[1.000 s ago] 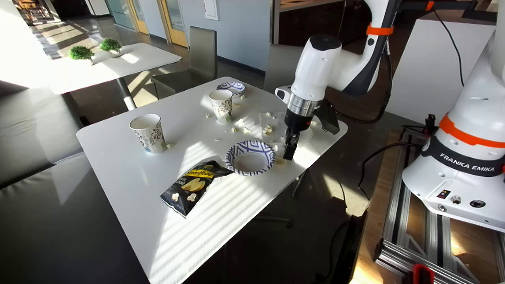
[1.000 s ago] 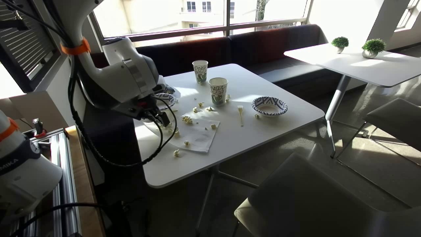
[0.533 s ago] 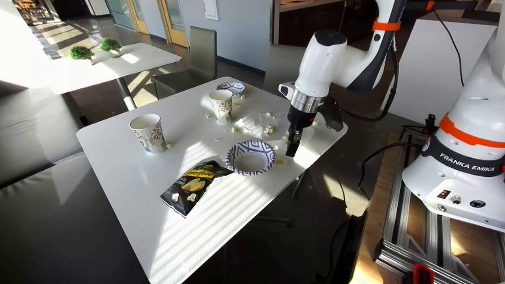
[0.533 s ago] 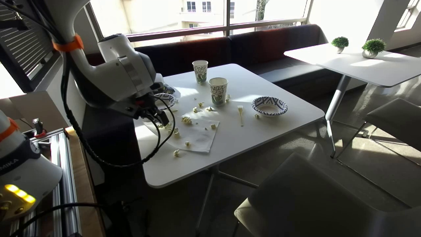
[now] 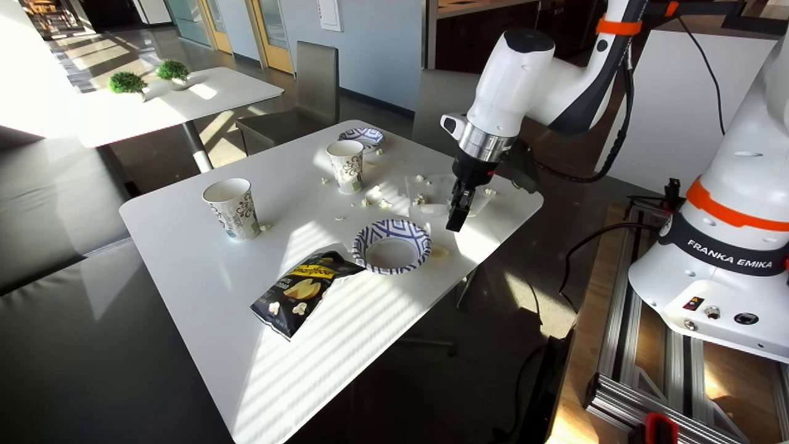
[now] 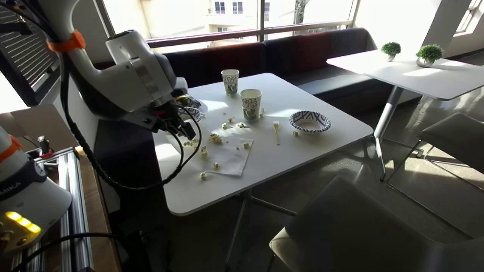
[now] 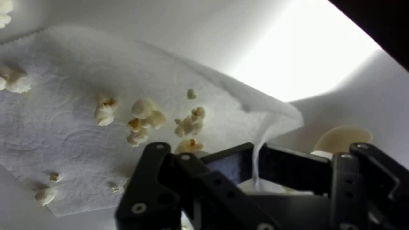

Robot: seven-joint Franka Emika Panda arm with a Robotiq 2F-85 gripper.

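The gripper [image 7: 255,156] pinches a raised edge of the napkin [image 7: 73,131]; the rest spreads over the table [image 6: 272,158] with popcorn [image 7: 142,109] scattered on it. In both exterior views the fingers hang above the tabletop near a bowl [image 5: 392,254], a bag [image 5: 302,290] just beyond.

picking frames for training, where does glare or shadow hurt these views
Wrist view: sun bleaches a patch of the table beside the napkin, while the end effector looks dark; in an exterior view: stripes of sun and shade beside the black snack bag; in an exterior view: window overexposed, foreground chair in shade.
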